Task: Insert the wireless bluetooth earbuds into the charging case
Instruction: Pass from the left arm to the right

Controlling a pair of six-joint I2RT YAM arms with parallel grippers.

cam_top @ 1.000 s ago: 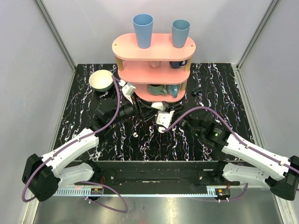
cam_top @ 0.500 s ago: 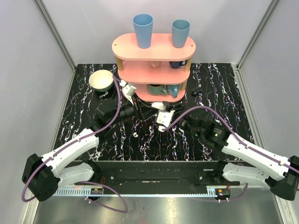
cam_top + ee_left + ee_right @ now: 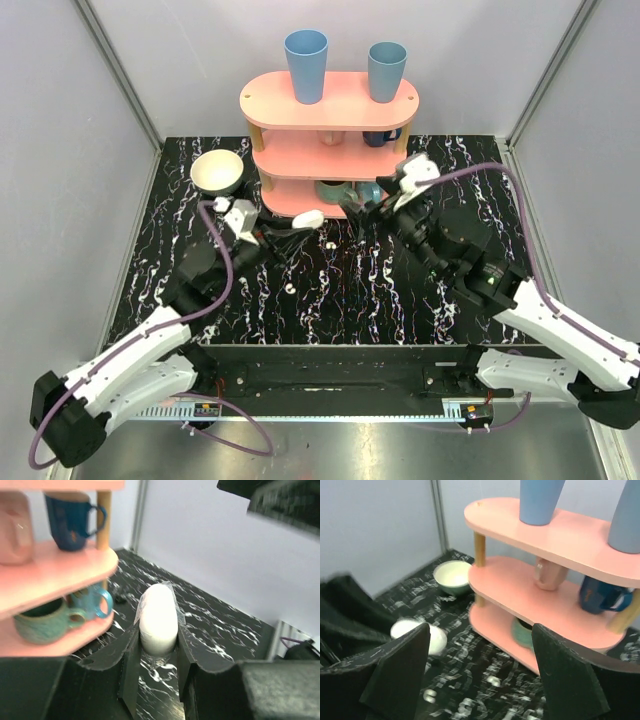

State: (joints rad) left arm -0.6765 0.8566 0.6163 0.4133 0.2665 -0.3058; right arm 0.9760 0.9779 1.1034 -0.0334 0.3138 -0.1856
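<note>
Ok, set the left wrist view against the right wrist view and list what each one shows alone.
Left wrist only: the left hand clamping the charging case from both sides, seen close up, and a light blue mug on the bottom tier.
Right wrist only: the cream bowl and two blue cups on top of the rack.
Both: the open right hand, the charging case, the pink rack and its dark blue mug.
</note>
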